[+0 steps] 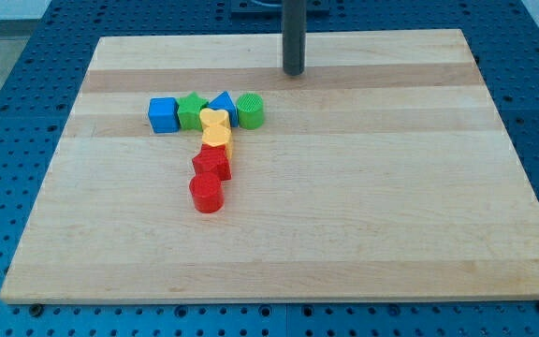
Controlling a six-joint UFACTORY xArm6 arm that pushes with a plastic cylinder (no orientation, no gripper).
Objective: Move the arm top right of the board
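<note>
My tip point(294, 72) rests on the wooden board point(363, 206) near the view's top, just right of the middle. It stands apart from the blocks, above and to the right of them. A row runs left to right: blue cube point(163, 115), green star point(192, 109), blue triangle point(223, 103), green cylinder point(250, 109). Below the row a column runs down: yellow heart point(214, 122), a yellow block point(219, 145), red star point(211, 166), red cylinder point(207, 193).
The board lies on a blue perforated table point(7, 103). The rod point(294, 33) rises out of the view's top edge.
</note>
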